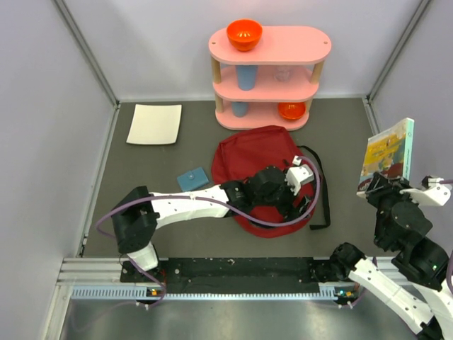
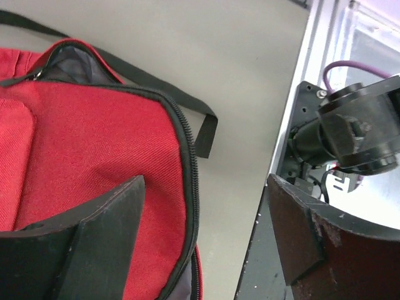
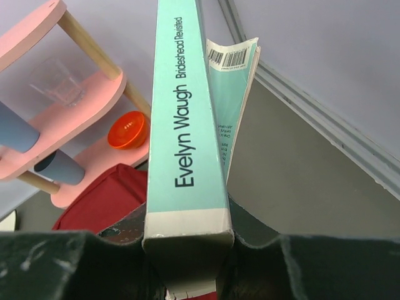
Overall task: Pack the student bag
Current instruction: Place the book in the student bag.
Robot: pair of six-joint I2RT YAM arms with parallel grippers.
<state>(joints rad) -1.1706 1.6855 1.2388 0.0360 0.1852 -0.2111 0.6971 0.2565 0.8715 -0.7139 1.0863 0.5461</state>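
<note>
Dark grey matting (image 1: 347,142) is covering the table. The large dark-red fabric backpack (image 1: 248,159) is lying flat beneath the left gripper (image 2: 206,184). That gripper's fingers are standing spread, one over the red panel and the other past the zippered edge. Ahead of it, a zipper gap is exposing grey lining, and any contents are hidden. The right gripper (image 3: 187,250) is pinching an upright teal paperback book (image 3: 184,125), with the spine reading "Evelyn Waugh Brideshead Revisited". Ahead-left of that gripper, a pink three-tier shelf (image 1: 315,44) is carrying an orange bowl (image 1: 244,33) on top.
</note>
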